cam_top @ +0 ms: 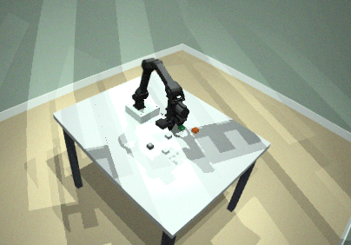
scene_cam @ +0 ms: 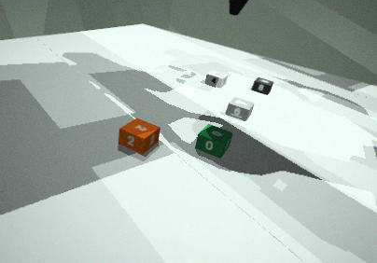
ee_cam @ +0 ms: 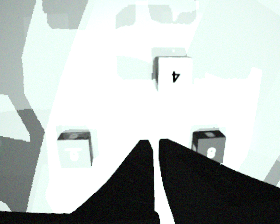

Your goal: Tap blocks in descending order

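My gripper (cam_top: 171,129) (scene_cam: 234,13) (ee_cam: 153,148) is shut and empty, raised above the table. In the wrist view its tips lie between and below three blocks. The white block 4 (cam_top: 165,151) (scene_cam: 216,80) (ee_cam: 174,73) is above the tips there. The black block (cam_top: 149,146) (scene_cam: 262,86) (ee_cam: 208,147), whose digit looks like 8, is to their right. The light grey block 6 (cam_top: 168,136) (scene_cam: 240,109) (ee_cam: 75,151) is to their left, its digit washed out there. The green block 0 (scene_cam: 213,142) (cam_top: 182,128) and orange block 2 (scene_cam: 139,137) (cam_top: 195,130) are outside the wrist view.
The white table (cam_top: 174,207) carries the arm's pale base box (cam_top: 142,112) at its back. Hard shadows and bright glare cross the table top. The green and orange blocks stand side by side, on the side nearest the exterior camera.
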You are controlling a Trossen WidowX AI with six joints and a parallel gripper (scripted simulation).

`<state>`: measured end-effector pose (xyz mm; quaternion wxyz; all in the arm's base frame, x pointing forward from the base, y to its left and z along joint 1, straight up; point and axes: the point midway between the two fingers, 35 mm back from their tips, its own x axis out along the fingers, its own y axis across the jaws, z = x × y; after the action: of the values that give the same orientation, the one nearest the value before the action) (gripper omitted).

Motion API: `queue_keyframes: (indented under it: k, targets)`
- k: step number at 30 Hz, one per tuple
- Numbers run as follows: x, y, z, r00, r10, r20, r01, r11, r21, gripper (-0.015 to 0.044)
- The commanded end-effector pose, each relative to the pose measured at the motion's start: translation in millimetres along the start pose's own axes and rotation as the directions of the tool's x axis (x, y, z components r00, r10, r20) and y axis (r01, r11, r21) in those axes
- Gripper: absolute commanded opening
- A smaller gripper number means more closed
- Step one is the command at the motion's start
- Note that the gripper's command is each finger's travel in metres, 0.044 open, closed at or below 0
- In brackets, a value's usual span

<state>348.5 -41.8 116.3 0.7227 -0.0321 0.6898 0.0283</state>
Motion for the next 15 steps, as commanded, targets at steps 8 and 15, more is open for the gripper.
queue_keyframes:
  k: [8,15]
  targets:
    - [46,-33,18,1.000,-0.001,-0.012,0.001,1.000,0.000,0.0020]
    - [86,-32,14,1.000,-0.001,-0.013,0.001,1.000,0.000,0.0020]
